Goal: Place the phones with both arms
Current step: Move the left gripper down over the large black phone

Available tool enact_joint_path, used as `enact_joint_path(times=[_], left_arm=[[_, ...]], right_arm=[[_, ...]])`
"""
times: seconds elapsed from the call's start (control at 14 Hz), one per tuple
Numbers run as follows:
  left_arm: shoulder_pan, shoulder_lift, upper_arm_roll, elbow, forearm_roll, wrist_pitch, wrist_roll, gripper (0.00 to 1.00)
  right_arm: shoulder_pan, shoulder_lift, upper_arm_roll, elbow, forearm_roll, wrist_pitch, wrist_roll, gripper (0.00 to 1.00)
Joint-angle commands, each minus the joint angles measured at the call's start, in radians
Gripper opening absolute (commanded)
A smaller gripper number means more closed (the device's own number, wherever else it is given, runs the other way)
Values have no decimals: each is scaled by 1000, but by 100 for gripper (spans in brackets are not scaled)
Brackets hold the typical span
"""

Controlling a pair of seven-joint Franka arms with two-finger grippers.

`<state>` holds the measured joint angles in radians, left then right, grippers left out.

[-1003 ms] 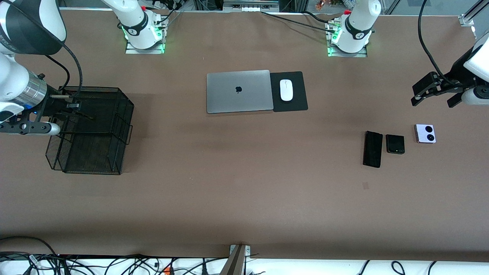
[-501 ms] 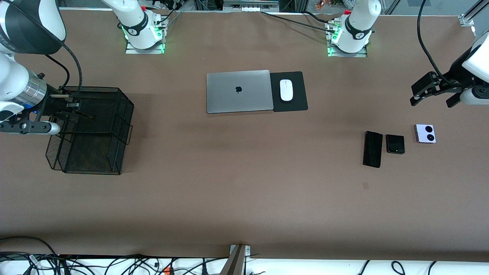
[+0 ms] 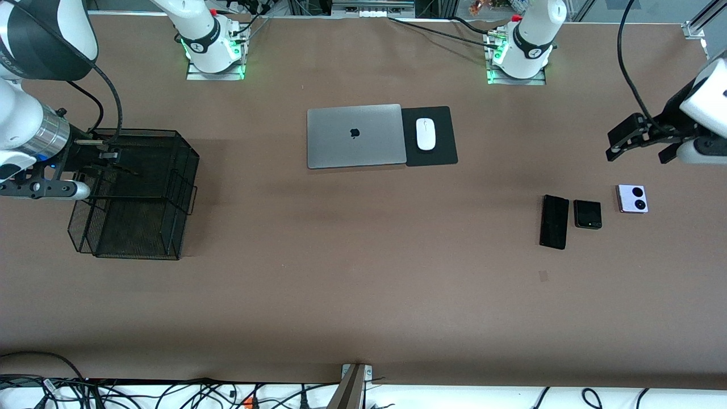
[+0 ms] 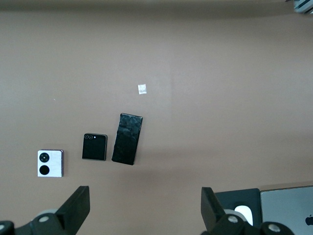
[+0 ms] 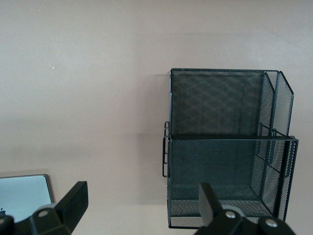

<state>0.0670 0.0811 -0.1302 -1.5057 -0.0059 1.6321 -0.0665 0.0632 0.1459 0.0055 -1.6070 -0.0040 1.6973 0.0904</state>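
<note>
Three phones lie in a row toward the left arm's end of the table: a long slim black one (image 3: 554, 221) (image 4: 127, 138), a small folded black one (image 3: 587, 214) (image 4: 94, 146) and a lilac one with two black lenses (image 3: 632, 199) (image 4: 50, 163). My left gripper (image 3: 642, 145) (image 4: 145, 208) hangs open over bare table beside the lilac phone and holds nothing. My right gripper (image 3: 102, 161) (image 5: 142, 203) hovers open and empty over the edge of the black mesh basket (image 3: 136, 196) (image 5: 230, 147).
A shut silver laptop (image 3: 355, 135) (image 4: 288, 205) lies mid-table toward the bases, with a white mouse (image 3: 425, 134) on a black pad (image 3: 440, 153) beside it. A small pale mark (image 3: 543, 276) sits on the brown tabletop nearer the front camera than the phones.
The left arm has shifted slightly, its gripper drifting a little toward the table's middle. The right arm and the phones have not moved.
</note>
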Motion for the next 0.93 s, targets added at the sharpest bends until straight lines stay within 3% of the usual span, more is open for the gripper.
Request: enact_joint_path(times=[0.0,0.43,0.86], left_arm=[[36,90,9,1,68,44,30,100],[96,256,9,4,118,182,66,100],[67,419,-5,-30,204,274,151,100]], right_arm=[[1,-23,-5,-17,18,-16,-17,100],[1,-20,-7,-17,18,-16,-17,100],[0,-6,-13,-17,13,-24,-12,100]])
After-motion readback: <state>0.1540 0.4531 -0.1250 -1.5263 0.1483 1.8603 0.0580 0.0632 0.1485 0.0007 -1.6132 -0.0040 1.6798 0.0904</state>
